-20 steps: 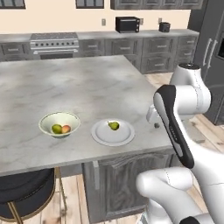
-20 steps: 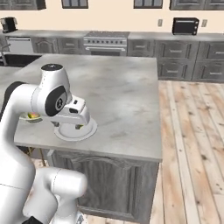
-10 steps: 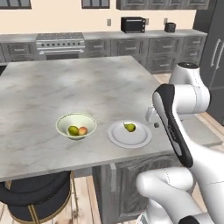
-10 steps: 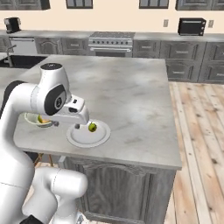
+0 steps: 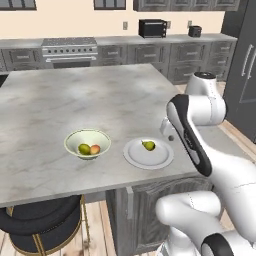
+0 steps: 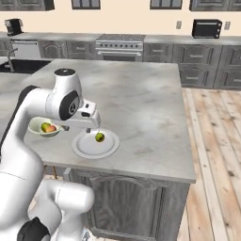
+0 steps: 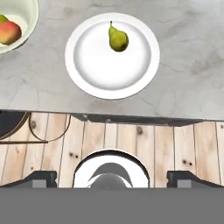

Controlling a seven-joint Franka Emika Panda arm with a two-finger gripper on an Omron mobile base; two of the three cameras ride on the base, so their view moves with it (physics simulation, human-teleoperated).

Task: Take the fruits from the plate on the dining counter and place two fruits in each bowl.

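A flat white plate [image 5: 159, 159] [image 6: 87, 147] [image 7: 96, 70] lies near the front edge of the marbled dining counter [image 5: 75, 100] [image 6: 141, 103]. One yellow-green pear [image 5: 148, 145] [image 6: 100, 137] [image 7: 118, 39] rests on it. Left of the plate stands a cream bowl [image 5: 75, 138] [image 6: 34, 126] [image 7: 24, 28] holding a green fruit [image 5: 84, 149] and an orange-red fruit [image 5: 95, 149] [image 6: 47, 127] [image 7: 8, 31]. My gripper [image 5: 169, 134] [image 6: 84, 127] [image 7: 113, 179] hangs open above the counter's front edge, just on the near side of the plate, with nothing between its fingers.
A dark round stool [image 5: 45, 225] stands under the counter's front left. Wooden floor [image 6: 212, 141] runs along the counter's right side. A stove [image 5: 69, 50] and a microwave [image 5: 152, 28] line the far wall.
The whole picture has shifted, so the base has driven: plate and bowl now sit further right in the left base view. The gripper stays open and empty.
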